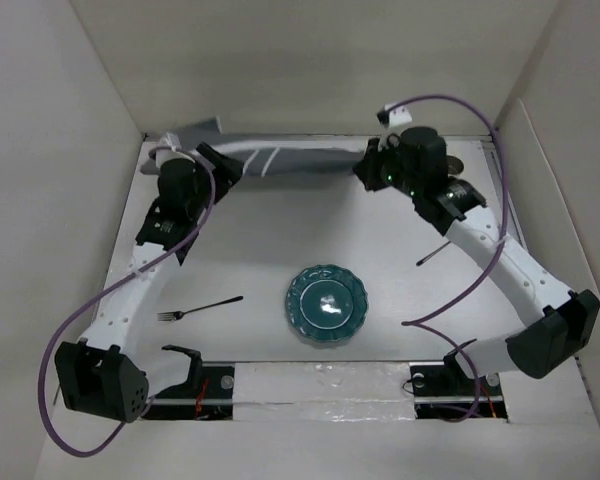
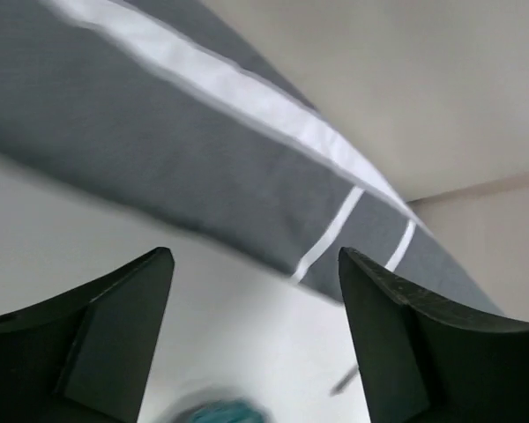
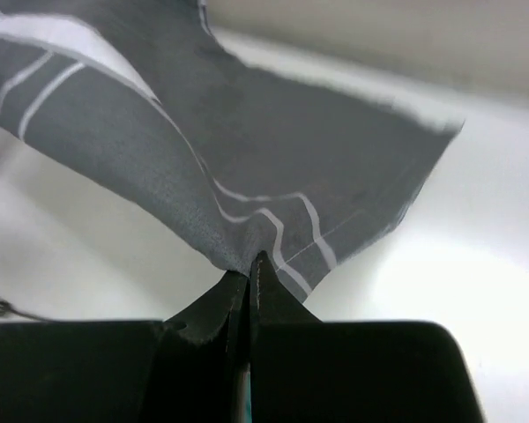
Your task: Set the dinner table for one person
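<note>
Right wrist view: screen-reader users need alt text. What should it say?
The right gripper, shut, pinches an edge of a dark grey placemat with pale stripes, held above the white dinner table. Fork tines show at far left.

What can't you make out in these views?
Top view: utensil by the right arm, too thin to identify, one end under the arm.
Left wrist view: teal plate, blurred and cut by the bottom edge.
Right wrist view: fork, only its tines show; the right claw hides most of the handle.
</note>
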`<state>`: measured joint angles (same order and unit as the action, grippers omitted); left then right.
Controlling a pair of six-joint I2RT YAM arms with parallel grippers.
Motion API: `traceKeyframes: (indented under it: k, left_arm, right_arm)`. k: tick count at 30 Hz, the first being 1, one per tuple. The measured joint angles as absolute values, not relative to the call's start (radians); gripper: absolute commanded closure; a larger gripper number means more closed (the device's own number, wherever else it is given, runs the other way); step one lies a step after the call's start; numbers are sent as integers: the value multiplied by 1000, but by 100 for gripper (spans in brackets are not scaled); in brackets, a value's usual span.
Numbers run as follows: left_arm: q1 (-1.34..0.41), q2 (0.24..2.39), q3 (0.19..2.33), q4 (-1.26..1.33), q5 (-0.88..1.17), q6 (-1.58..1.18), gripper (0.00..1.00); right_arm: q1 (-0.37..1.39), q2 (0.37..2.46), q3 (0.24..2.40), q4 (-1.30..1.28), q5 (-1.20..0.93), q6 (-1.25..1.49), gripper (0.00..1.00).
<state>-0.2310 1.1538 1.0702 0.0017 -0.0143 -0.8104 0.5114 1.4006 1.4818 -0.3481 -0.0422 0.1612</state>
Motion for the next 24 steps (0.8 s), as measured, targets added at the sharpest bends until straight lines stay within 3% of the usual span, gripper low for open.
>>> traceKeyframes:
  k: [5,11,24]
  left_arm:
    - [-226,1146,888,-151,-91,-778,30]
    - [-187,1140,831,-229,-141,-793,32]
    - [-181,1611,965,-311,-214,-767,34]
  right_arm:
    - [513,1403,1195,-376,33,211,100]
    - [519,1414,1137,-435,120,271,100]
    - [490,1331,965,-458,185,360,100]
